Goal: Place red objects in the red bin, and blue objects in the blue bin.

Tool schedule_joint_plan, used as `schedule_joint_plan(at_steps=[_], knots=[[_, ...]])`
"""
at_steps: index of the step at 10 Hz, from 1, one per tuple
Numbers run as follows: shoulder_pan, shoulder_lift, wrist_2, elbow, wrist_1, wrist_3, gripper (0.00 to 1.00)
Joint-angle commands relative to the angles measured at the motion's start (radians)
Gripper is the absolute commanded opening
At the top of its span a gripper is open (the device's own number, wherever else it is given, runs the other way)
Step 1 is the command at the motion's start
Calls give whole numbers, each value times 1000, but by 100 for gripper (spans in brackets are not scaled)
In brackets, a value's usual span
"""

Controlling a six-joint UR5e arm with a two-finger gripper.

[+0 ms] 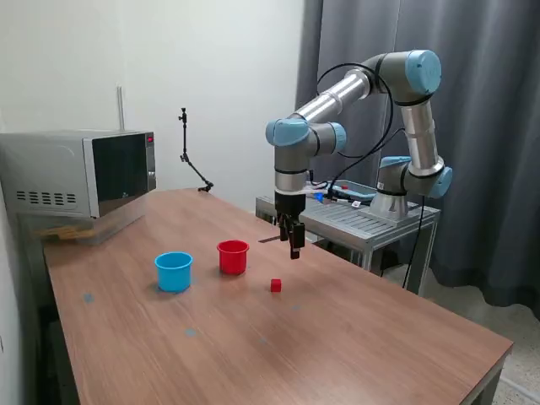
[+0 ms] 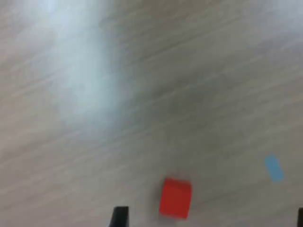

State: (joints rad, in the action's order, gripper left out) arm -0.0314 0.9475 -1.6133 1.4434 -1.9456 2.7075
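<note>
One red cube (image 1: pixel 276 285) (image 2: pixel 175 197) visible, jaws' state unclear, wrist view blurred

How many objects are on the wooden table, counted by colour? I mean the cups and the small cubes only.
Red: 2, the round red plastic cup and the small red cube
Blue: 1, the round light blue plastic cup
Total: 3
No dark blue cube is visible in either view. The cups' insides cannot be seen.
</note>
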Motion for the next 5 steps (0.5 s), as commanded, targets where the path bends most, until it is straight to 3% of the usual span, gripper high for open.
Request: schedule_joint_plan(at_steps=[1, 5], knots=[[13, -10, 13, 32, -2, -5, 100], [5, -36, 13, 86, -88, -5, 100]])
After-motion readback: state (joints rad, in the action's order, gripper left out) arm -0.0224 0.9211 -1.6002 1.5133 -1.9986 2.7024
